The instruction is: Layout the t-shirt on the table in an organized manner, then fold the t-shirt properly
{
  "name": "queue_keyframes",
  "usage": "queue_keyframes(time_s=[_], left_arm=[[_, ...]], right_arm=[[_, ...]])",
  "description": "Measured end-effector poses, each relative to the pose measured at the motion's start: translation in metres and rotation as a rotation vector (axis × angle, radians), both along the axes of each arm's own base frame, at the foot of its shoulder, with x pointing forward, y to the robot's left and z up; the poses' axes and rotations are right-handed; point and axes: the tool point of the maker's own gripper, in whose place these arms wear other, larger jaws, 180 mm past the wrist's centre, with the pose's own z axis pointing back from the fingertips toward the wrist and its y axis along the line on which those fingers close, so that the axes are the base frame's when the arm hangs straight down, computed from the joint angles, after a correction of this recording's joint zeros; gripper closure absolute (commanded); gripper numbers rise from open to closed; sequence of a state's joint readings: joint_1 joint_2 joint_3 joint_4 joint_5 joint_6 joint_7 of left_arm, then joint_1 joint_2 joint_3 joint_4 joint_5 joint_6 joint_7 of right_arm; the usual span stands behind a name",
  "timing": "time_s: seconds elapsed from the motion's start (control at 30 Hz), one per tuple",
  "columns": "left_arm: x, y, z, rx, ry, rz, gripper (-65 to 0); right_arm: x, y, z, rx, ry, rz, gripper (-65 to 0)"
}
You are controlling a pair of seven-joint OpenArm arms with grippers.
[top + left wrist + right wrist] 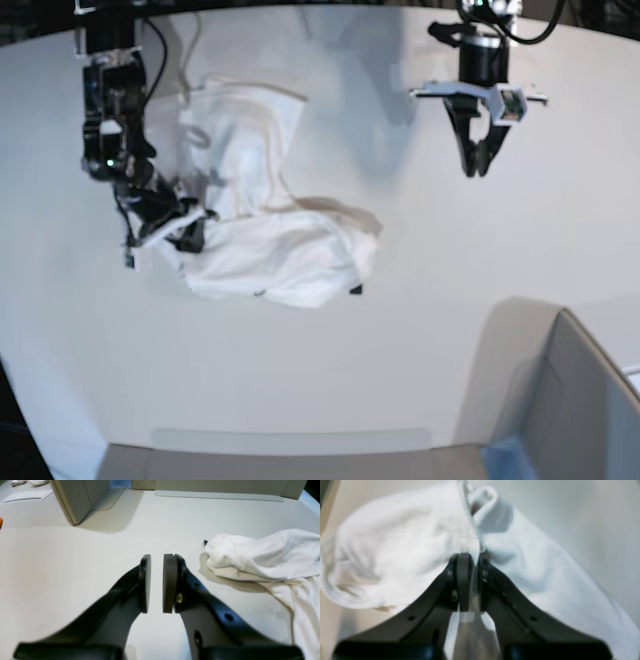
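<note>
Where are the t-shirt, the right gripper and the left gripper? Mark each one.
t-shirt (275, 255): base view, on the crumpled white body of the cloth.
right gripper (471, 580): right wrist view, between the fingertips, shut on a fold of the shirt.
left gripper (157, 580): left wrist view, in the gap between the pads.

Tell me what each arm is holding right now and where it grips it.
The right gripper pinches the t-shirt by a fold of fabric at its edge. The left gripper holds nothing; its jaws stand slightly apart above the table.
</note>
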State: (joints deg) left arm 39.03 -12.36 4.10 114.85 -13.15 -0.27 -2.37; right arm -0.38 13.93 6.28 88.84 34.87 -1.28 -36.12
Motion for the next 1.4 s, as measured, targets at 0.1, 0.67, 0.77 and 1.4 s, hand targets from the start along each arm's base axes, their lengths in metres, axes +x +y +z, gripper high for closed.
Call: queue_keyframes(time_s=[0.1, 0.67, 0.77, 1.4], left_arm=[[0.003, 0.000, -0.007, -0.002, 0.041, -0.001, -10.0], [0.021, -0.001, 0.002, -0.004, 0.010, -0.004, -10.0], [0.033, -0.003, 0.010, -0.006, -0.021, -0.009, -10.0], [0.078, -0.066, 0.015, -0.078, -0.031, -0.164, -10.0]], right_arm=[[0.000, 0.006, 0.018, 0.003, -0.051, 0.017, -5.4], [0.002, 0.026, 0.079, 0.009, -0.216, 0.069, 0.0], [0.015, 0.026, 0.098, 0.008, -0.266, 0.069, 0.0], [0.063, 0.043, 0.190, -0.002, -0.496, 0.115, 0.0]])
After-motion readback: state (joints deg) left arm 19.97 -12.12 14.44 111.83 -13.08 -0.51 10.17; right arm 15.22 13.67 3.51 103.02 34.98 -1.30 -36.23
